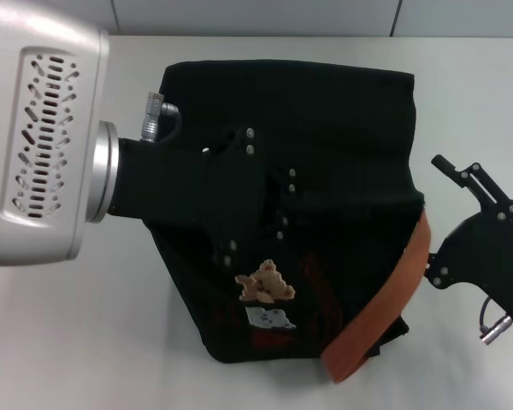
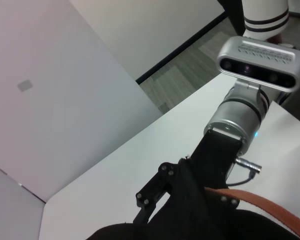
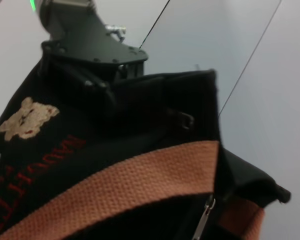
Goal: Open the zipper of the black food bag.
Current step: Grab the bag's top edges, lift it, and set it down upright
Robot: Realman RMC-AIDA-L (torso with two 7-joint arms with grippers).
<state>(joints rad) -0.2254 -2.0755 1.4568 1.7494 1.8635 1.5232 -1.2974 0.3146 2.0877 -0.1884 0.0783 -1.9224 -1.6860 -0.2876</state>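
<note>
In the head view, the black food bag [image 1: 342, 145] is seen lying on the white table [image 1: 85, 342], its patched face turned up, with one tan bear patch [image 1: 265, 284] and one pale patch [image 1: 271, 318] counted just below it. The left gripper [image 1: 269, 209] is laid over the middle of the bag, black against black fabric, its fingers nearly closed, but whether anything is held cannot be told. One orange-brown strap [image 1: 385, 307] is seen running down the bag's right edge, and the right gripper [image 1: 462, 175] is placed just beside that strap, off the bag, with nothing seen held; it is wide open. The bag's contents are not shown. In the left wrist view, the right gripper [image 2: 152, 192] is seen at the edge of the black fabric [image 2: 190, 220], with a length of strap [image 2: 270, 210] crossing beside it. In the right wrist view, the zipper [image 3: 202, 220] is found at the bag's end beneath the strap [image 3: 115, 190], its silver pull hanging there, apart from the left gripper [image 3: 100, 90], which rests farther along the bag past the bear patch [image 3: 27, 119].
</note>
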